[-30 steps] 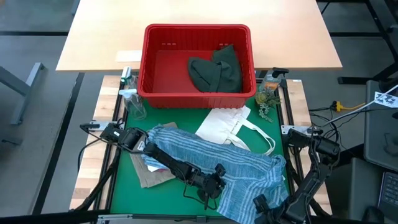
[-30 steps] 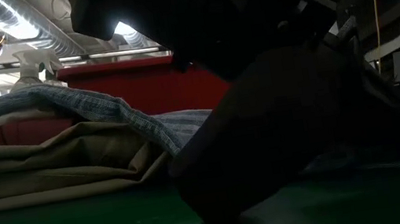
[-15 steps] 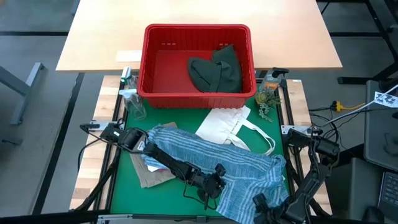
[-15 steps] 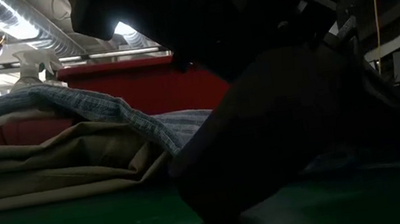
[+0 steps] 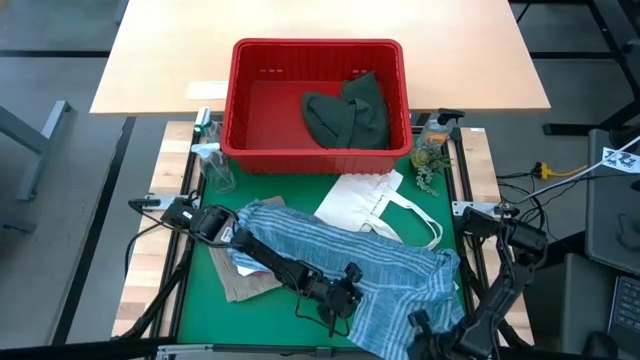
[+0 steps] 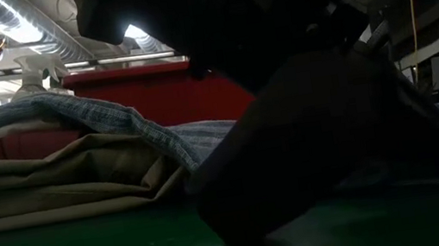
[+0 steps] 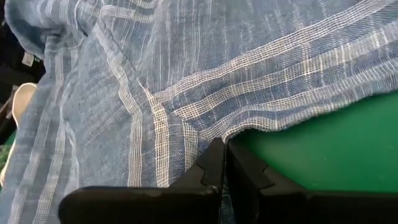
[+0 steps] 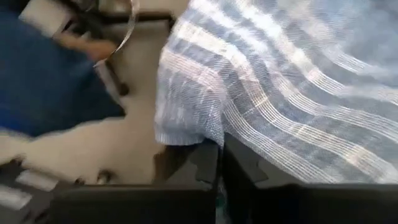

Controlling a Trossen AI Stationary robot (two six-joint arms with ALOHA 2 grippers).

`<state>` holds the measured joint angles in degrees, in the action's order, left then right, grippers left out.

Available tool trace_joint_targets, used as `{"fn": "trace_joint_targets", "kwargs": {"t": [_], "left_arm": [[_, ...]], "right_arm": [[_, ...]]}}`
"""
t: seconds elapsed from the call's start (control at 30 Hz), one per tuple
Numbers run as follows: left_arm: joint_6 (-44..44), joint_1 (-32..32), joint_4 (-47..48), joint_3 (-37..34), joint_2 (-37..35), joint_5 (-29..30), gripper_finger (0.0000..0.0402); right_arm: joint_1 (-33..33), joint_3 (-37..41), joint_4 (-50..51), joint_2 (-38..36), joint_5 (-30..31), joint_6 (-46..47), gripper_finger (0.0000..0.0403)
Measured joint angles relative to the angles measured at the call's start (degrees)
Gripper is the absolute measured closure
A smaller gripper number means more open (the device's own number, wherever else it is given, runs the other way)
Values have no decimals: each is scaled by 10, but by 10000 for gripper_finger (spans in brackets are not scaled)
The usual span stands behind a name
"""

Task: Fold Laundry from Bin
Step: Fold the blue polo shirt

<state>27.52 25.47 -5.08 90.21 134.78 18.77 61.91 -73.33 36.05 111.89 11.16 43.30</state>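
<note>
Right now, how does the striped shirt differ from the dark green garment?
The blue-white striped shirt lies spread across the green mat, while the dark green garment sits bunched inside the red bin. The shirt is pale and striped, the garment plain and dark. Both pincers are shut on the shirt; nothing touches the garment. Both are soft, unfolded cloth.

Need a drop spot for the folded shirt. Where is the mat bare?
Little bare mat: a strip at its left edge beside the tan garment, and a near patch under the left gripper. The striped shirt and tote bag crowd the middle and right. The bin has bare floor left of the green garment.
</note>
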Motion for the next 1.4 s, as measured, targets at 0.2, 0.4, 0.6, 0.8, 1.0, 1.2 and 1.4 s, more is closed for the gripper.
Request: {"fn": "trace_joint_targets", "kwargs": {"t": [0.2, 0.4, 0.6, 0.8, 1.0, 1.2, 1.4], "left_arm": [[-51, 0, 1, -2, -7, -10, 398], [-187, -19, -6, 0, -28, -106, 397], [-297, -40, -3, 1, -45, -157, 397], [-389, -67, 6, 7, -54, -203, 396], [-518, -99, 4, 9, -62, -286, 396], [-609, -138, 17, 9, -61, -340, 396], [-618, -151, 49, 9, -61, -313, 396]], "right_arm": [[-1, 0, -2, -37, 14, 48, 395], [-1, 0, 2, -61, 11, 92, 389], [-1, -1, 9, -94, 47, 151, 399], [-1, -2, 99, -131, 103, 251, 392], [-1, -2, 257, -155, 115, 373, 400], [-1, -1, 370, -156, 117, 469, 396], [-1, -1, 410, -156, 127, 493, 398]]}}
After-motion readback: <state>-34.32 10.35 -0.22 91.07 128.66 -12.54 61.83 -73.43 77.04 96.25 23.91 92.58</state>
